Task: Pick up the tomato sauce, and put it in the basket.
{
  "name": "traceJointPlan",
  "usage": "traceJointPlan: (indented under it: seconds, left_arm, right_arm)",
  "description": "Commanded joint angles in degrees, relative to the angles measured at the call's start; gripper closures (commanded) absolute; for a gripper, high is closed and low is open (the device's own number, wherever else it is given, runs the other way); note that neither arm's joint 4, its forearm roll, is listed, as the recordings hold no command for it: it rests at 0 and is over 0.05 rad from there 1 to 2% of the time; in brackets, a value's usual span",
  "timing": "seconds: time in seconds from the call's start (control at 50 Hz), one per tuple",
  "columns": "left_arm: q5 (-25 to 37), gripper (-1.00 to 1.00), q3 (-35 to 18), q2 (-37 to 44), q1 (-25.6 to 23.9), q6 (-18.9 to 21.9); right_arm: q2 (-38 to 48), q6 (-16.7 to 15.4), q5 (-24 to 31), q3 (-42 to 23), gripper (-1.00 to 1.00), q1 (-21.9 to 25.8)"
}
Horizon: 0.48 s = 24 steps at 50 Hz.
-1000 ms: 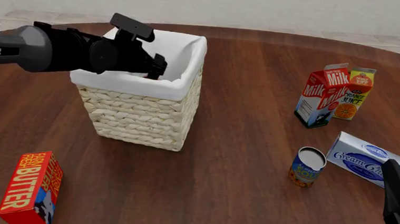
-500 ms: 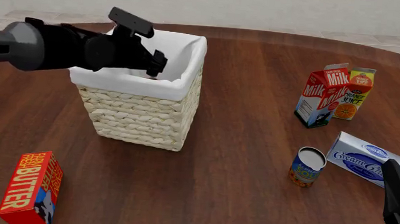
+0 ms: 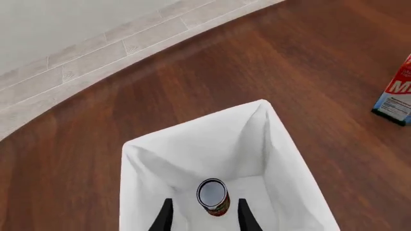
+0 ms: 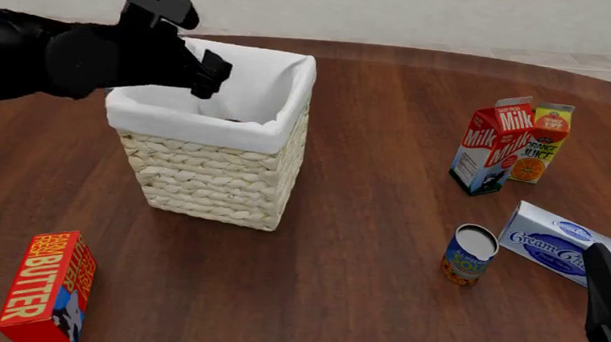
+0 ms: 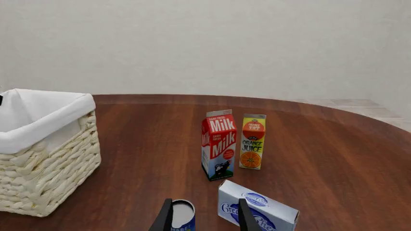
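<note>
Red and silver-topped, the tomato sauce (image 3: 212,196) is standing upright on the white cloth floor of the basket (image 4: 214,182), free of any grip, so the drop looks done. In the left wrist view the left gripper (image 3: 204,217) is hanging above it with its fingers (image 3: 165,216) spread wide on either side of the can and not touching it; that gap suits a release. In the front view the same gripper is sitting above the basket's rim at about ten o'clock from the basket's middle, clear of the cloth. The can itself is barely showing there, only a dark sliver behind the near wall.

At about four o'clock on the bench, the right gripper (image 5: 204,217) is idling with its fingers parted and empty, pointing over the blue-and-yellow can (image 4: 469,254). Beside that can a cream cheese box (image 4: 562,242) is lying flat; farther back a milk carton (image 4: 491,145) and an orange juice carton (image 4: 540,143) are standing together. A butter box (image 4: 48,287) is lying flat at seven o'clock.

Dark brown wood grain is covering the bench (image 4: 362,288), with pale floor tiles and a plain light wall behind.
</note>
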Motion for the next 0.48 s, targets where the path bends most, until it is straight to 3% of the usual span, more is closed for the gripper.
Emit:
traceJointPlan:
  seconds: [0.02, 0.22, 0.48]
  left_arm:
    - [-0.2, -1.0, 7.3, -10.9, 0.2, 0.8]
    - [1.6, -1.0, 15.9, -25.8, 0.6, 1.7]
    - [10.2, -1.0, 24.0, -46.9, 1.1, 0.4]
  right_arm:
    - [0.0, 0.0, 0.0, 0.0, -1.0, 0.0]
    - [0.0, 0.0, 0.0, 0.0, -1.0, 0.0]
    - [0.0, 0.0, 0.0, 0.0, -1.0, 0.0]
